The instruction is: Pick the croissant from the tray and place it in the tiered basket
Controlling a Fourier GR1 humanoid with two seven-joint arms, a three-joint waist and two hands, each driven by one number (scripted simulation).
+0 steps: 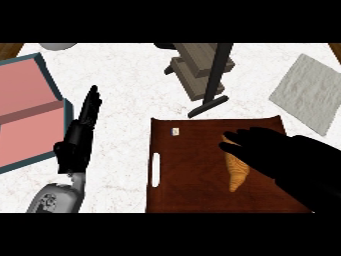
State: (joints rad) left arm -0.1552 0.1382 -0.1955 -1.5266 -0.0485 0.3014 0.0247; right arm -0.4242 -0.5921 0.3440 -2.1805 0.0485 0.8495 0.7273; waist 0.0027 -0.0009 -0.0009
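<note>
Bright, even light over pale desk (pixel 129 70). Soft, faint shadows, none hard-edged. No glare. Dark tray (pixel 195 170) dim beside it. Right hand (pixel 276 150) near-black, featureless. No visible distortion at edges.

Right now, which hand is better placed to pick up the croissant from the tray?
The right hand: it is over the brown tray, partly covering the croissant. The left hand is held above the counter, beside the tray.
</note>
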